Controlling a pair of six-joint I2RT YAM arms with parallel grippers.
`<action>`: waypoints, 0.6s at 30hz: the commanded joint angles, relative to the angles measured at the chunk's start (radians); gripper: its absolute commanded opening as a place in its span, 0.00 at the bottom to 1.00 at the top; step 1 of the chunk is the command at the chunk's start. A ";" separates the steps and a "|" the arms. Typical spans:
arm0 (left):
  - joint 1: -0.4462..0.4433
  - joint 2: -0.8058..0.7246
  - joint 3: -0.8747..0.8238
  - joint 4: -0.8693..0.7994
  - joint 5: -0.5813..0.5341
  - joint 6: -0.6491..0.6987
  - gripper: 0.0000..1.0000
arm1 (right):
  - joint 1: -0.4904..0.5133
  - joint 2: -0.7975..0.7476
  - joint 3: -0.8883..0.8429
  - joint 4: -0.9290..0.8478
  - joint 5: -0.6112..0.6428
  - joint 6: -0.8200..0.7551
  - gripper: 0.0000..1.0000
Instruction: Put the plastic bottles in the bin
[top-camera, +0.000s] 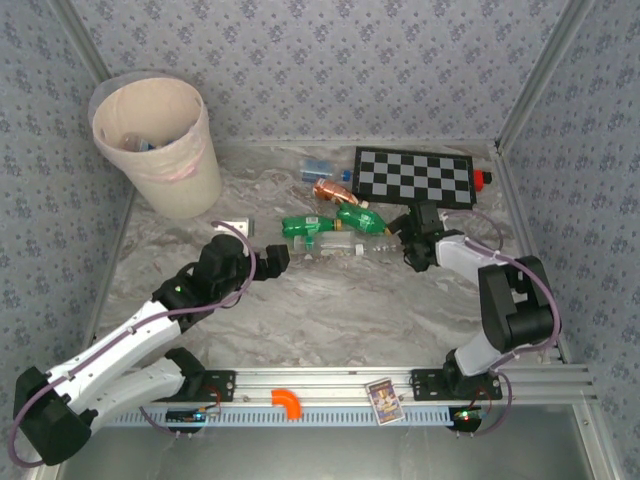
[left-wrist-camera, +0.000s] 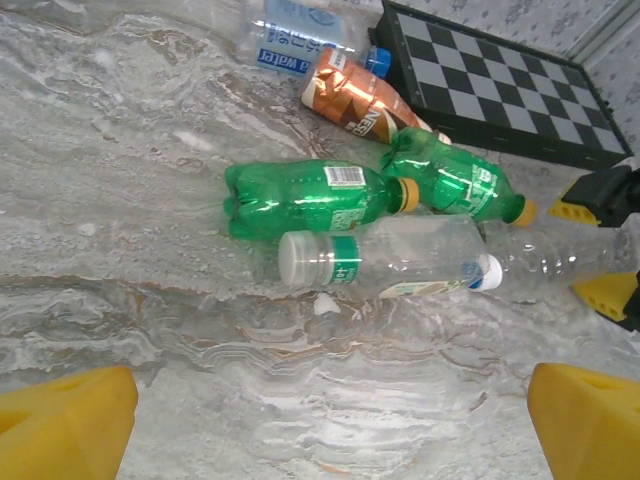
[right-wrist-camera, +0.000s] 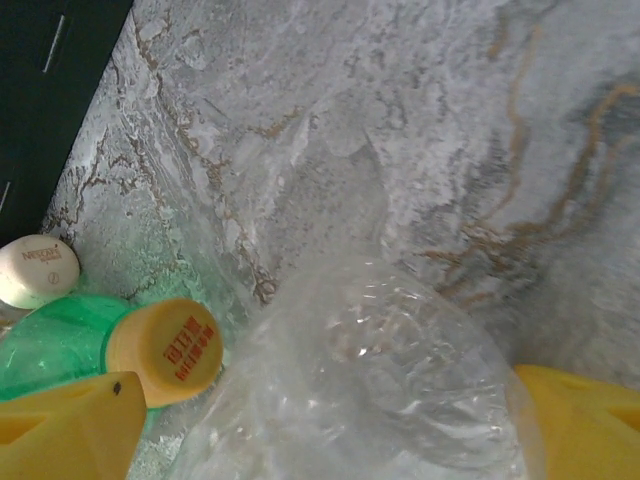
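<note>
While L pincer (top-camera: 285, 258) gapes, R pincer (top-camera: 406, 245), also apart, straddles flat clear bottle (right-wrist-camera: 370, 380), long axis left-right

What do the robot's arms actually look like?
The left arm and right arm have white shells, chunky black joints and a thin purple cable looping alongside. The left end effector and right end effector are black with yellow fingers.
</note>
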 joint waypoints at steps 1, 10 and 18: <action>-0.004 0.001 0.008 0.010 -0.021 0.009 1.00 | -0.014 0.043 0.046 -0.020 -0.014 0.018 0.92; -0.003 0.004 0.010 -0.011 -0.026 -0.003 1.00 | -0.022 -0.015 -0.015 -0.010 0.025 -0.003 0.71; -0.003 -0.017 -0.009 0.066 0.087 0.031 1.00 | -0.023 -0.163 -0.067 -0.017 0.055 -0.070 0.61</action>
